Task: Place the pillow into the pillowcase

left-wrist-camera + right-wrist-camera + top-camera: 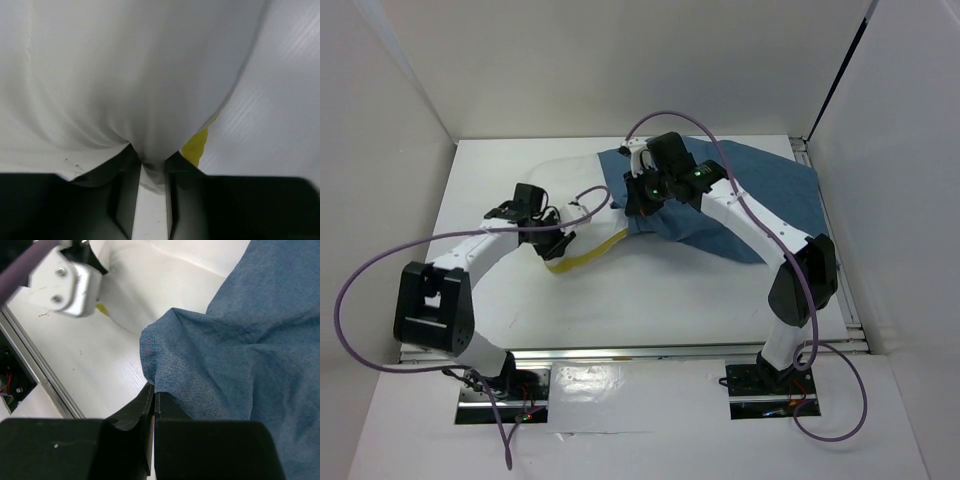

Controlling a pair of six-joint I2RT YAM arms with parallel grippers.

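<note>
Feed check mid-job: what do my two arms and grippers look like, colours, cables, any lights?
Both the left arm and right arm have white links between chunky black joint housings. A purple cable loops loosely off each. The left gripper and right gripper are mostly black, with white brackets. Small green lights glow near the right wrist.

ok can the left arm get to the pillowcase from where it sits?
Probably not: left gripper is pinching the pillow, whose bulk lies between it and the pillowcase, held by the right gripper.
</note>
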